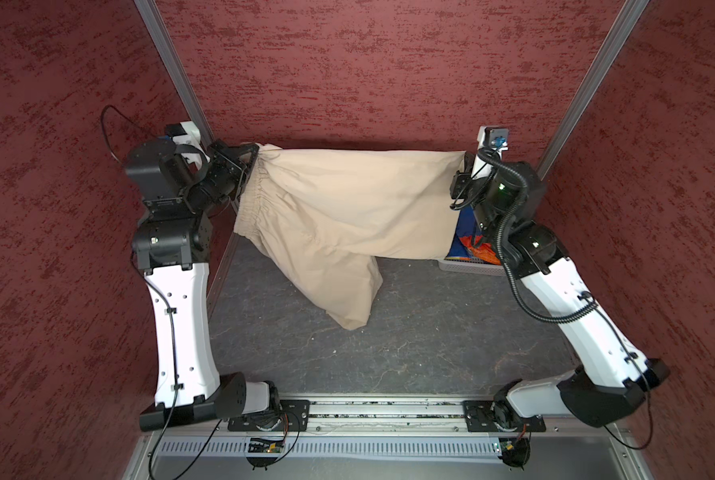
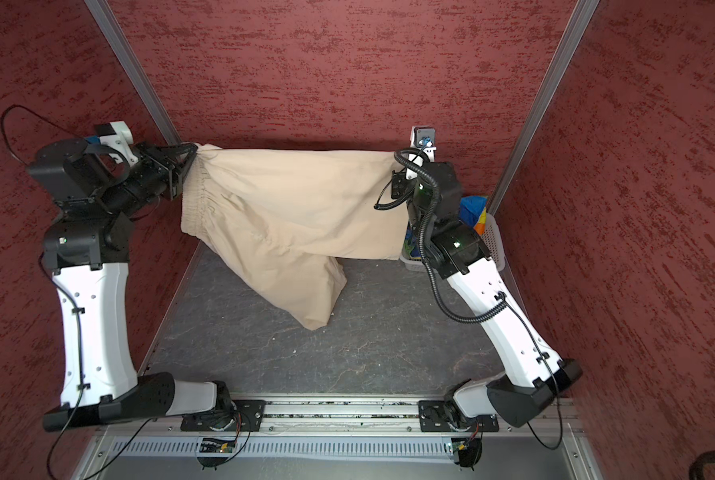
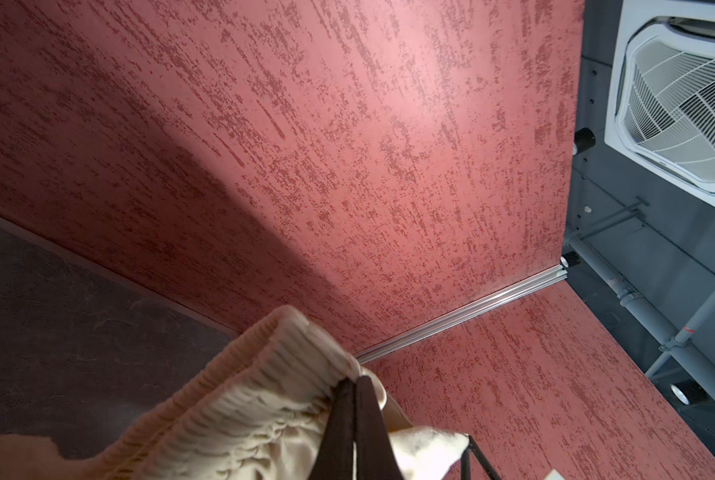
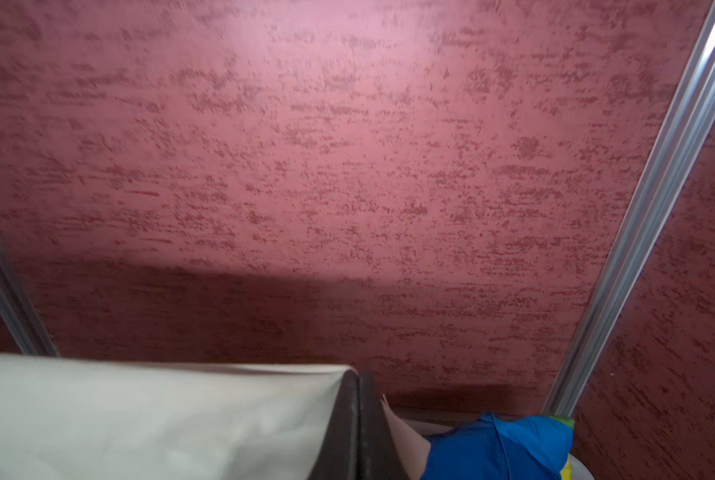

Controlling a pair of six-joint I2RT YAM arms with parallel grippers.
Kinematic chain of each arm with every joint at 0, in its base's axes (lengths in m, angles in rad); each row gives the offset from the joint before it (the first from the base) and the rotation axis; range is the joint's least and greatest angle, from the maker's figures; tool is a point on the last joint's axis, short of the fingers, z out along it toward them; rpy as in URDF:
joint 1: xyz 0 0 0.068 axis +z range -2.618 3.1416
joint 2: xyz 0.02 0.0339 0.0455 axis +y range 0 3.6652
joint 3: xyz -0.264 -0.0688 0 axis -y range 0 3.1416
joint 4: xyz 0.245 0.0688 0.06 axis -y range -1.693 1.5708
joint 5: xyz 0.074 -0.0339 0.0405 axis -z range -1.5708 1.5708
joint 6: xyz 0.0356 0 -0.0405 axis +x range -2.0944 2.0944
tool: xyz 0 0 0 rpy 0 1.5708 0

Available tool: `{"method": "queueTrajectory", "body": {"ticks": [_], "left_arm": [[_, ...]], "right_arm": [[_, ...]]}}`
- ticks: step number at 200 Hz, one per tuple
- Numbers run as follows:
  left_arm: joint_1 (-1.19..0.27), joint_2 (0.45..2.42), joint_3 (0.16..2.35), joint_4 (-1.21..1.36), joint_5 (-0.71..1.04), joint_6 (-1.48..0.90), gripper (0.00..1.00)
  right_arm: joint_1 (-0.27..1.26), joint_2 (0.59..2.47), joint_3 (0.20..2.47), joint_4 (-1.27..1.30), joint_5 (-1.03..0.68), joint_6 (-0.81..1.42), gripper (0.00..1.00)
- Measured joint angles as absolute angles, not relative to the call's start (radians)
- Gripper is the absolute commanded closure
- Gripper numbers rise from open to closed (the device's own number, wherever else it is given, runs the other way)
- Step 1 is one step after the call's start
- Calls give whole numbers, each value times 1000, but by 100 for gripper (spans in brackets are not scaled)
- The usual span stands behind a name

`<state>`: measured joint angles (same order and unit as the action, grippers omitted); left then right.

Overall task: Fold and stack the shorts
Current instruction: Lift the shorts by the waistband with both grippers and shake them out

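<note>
Beige shorts (image 1: 347, 199) strung up over the bench (image 1: 389, 353)

The left pincer (image 1: 253, 153) is clamped tight on the gathered waist corner and the right pincer (image 1: 466, 161) is pinched shut on the opposite top corner. One leg droops toward the bench. The rainbow shorts (image 1: 470, 246) sit in the basket (image 1: 468, 267) at far right.

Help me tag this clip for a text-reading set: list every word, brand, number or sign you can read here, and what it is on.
None can be read in any view.
beige shorts: plain cloth, no label showing.
rainbow shorts in the white basket: colour panels only, no lettering.
circuit board at the front: any marking too small to read.
ceiling air unit: no brand visible.
</note>
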<state>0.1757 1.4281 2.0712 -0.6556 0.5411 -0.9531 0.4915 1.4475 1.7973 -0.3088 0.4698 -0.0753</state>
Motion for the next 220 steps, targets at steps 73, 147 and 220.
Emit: {"method": "queueTrajectory", "body": {"ticks": [73, 147, 220], "left_arm": [[190, 1661, 2471, -704, 655, -997, 100], [245, 1648, 2434, -641, 738, -1042, 100], [269, 1634, 2328, -630, 770, -1033, 100]], "right_arm": [[368, 1624, 2174, -347, 317, -4, 100], [363, 1600, 2110, -295, 265, 20, 100], [363, 1563, 2013, -262, 236, 28, 100]]}}
